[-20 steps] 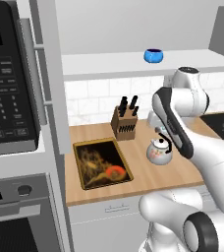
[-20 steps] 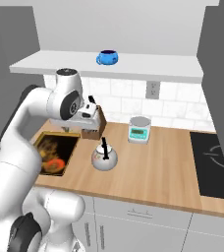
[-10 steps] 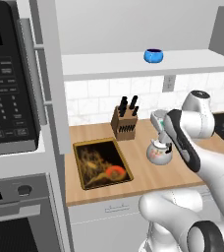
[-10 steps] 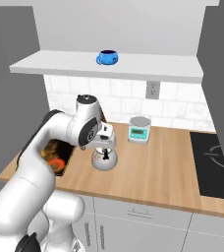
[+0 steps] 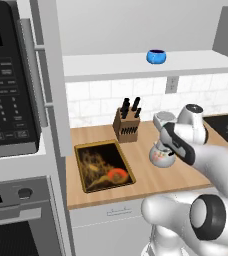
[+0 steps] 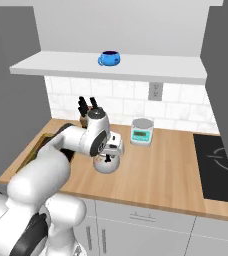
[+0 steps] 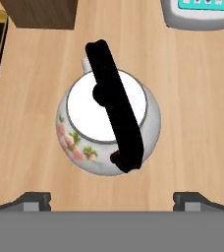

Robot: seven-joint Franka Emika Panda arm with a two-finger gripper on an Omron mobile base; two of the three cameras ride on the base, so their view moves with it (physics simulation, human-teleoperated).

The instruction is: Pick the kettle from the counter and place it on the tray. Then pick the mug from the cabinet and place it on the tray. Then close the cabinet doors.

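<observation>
We note first the light wooden butcher-block counter (image 5: 186, 177), on which the rectangular dark tray with its gold rim and brown-gold picture (image 5: 79, 170) lies near the front edge, well apart from the light grey wall cabinet's white shelf (image 5: 111, 65) above, where the small bright blue mug (image 6: 109, 58) sits. The squat round white kettle with a faint floral pattern and a black arched handle (image 7: 109, 125) stands upright on the counter, between the tray and the cooktop, just in front of the wooden knife block (image 5: 126, 125). We judge it rigid, smooth-glazed and likely slippery on its rounded body, moderately light if empty, and liable to chip if knocked; the arched handle (image 7: 115, 113) is the sensible hold, taken across its narrow width near the crown so the body hangs level. The two-finger gripper (image 7: 111, 199) hangs directly above the kettle with its jaws spread wide, holding nothing, and its tips straddle the kettle's body. The hand view gives the handle's slant across the lid and the flower pattern; the left base view gives the tray's position; the right base view gives a small white scale with a teal face (image 6: 142, 132) standing just behind the kettle.
</observation>
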